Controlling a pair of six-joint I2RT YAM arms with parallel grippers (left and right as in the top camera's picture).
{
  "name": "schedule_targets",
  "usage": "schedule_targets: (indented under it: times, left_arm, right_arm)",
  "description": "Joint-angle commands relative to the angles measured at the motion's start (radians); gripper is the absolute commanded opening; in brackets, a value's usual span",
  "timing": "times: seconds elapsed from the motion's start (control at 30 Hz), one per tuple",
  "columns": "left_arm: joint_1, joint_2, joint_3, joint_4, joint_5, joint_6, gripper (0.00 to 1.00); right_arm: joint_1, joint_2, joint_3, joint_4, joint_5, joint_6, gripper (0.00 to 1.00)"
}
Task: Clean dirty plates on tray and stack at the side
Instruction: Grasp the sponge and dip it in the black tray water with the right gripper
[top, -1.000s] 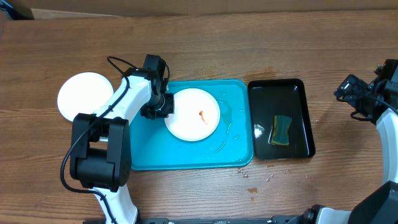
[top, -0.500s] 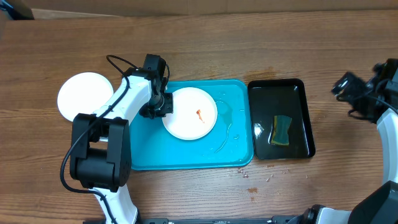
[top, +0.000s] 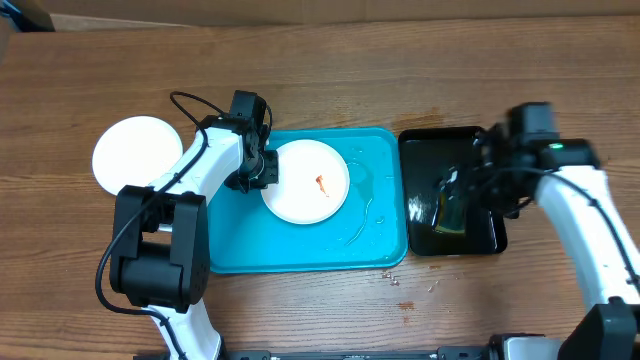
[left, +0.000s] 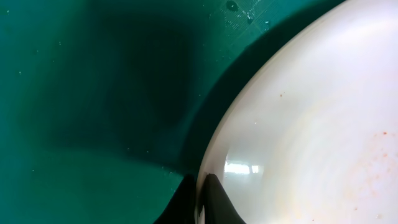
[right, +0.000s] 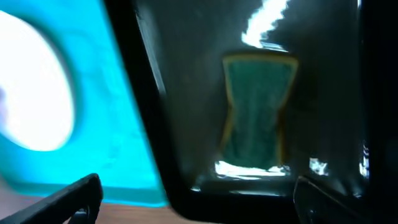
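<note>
Wood worktop, overhead view. At centre, blue tray (top: 235, 250), wet patches on its floor. One white plate (top: 300, 198) lies in tray's upper half, small red smear (top: 322, 185) near its middle, so not cleaned yet. Its left rim is pinched by left pincer (top: 262, 172). Wrist view shows tips pressed together on the edge, plate flat on tray. On worktop left of tray, second white disc (top: 135, 152), looks clean; one plate or a stack, can't tell. Just right of blue tray, black tray (top: 440, 133) w/ green sponge (right: 256, 112) lying in it. Above sponge hangs right pincer (right: 196, 199), spread wide, nothing held.

Step, my read: L arm steadies dirty plate, R arm lined up for sponge pickup. Next needs: R drops onto sponge, closes across its narrow waist, carries it to smear. L grip should hold firm so plate doesn't skate on wet tray.
</note>
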Motion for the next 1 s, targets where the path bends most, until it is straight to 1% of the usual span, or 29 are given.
schedule_targets:
  times: [0.0,0.1,0.17,0.23,0.27,0.37,0.5,0.63,0.7,0.73,0.8,0.83,0.87,0.93,0.97]
  left_arm:
    - [0.003,0.029,-0.036,0.007,-0.037,0.005,0.05]
    - [0.003,0.029,-0.036,0.007,-0.037,0.005,0.05]
    - [0.003,0.029,-0.036,0.007,-0.037,0.005,0.05]
    - [0.003,0.029,-0.036,0.007,-0.037,0.005,0.05]
    - [0.003,0.029,-0.036,0.007,-0.037,0.005,0.05]
    - [0.003,0.029,-0.036,0.007,-0.037,0.005,0.05]
    - [0.003,0.029,-0.036,0.007,-0.037,0.005,0.05]
    - [0.003,0.029,-0.036,0.007,-0.037,0.005,0.05]
    - [0.003,0.029,-0.036,0.007,-0.037,0.005,0.05]
    - [0.003,0.029,-0.036,0.007,-0.037,0.005,0.05]
    - [0.004,0.029,-0.036,0.007,-0.038,0.005,0.05]
    - [0.004,0.029,-0.036,0.007,-0.038,0.005,0.05]
    - [0.003,0.029,-0.036,0.007,-0.038,0.005,0.05]
    - [0.003,0.029,-0.036,0.007,-0.038,0.005,0.05]
    - [0.003,0.029,-0.036,0.007,-0.038,0.005,0.05]
  right_arm:
    - [0.110,-0.021,-0.054,0.025,0.223,0.074,1.00]
    - [0.162,-0.021,-0.097,0.058,0.228,0.073,1.00]
    - [0.172,-0.021,-0.123,0.080,0.245,0.074,1.00]
    - [0.172,-0.021,-0.151,0.108,0.277,0.077,0.92]
    - [0.172,-0.019,-0.169,0.126,0.315,0.100,0.90]
    - [0.172,-0.011,-0.214,0.183,0.379,0.122,0.89]
    - [0.172,-0.011,-0.294,0.311,0.380,0.122,0.85]
    - [0.172,-0.011,-0.349,0.401,0.380,0.122,0.82]
    - [0.172,-0.011,-0.378,0.453,0.380,0.122,0.77]
    - [0.172,-0.011,-0.392,0.474,0.380,0.122,0.72]
    - [0.172,-0.011,-0.417,0.504,0.378,0.123,0.65]
    - [0.172,-0.011,-0.424,0.509,0.369,0.122,0.59]
    - [0.172,-0.011,-0.428,0.508,0.346,0.122,0.51]
    - [0.172,-0.011,-0.428,0.508,0.332,0.122,0.06]
    - [0.172,-0.011,-0.427,0.508,0.331,0.117,0.04]
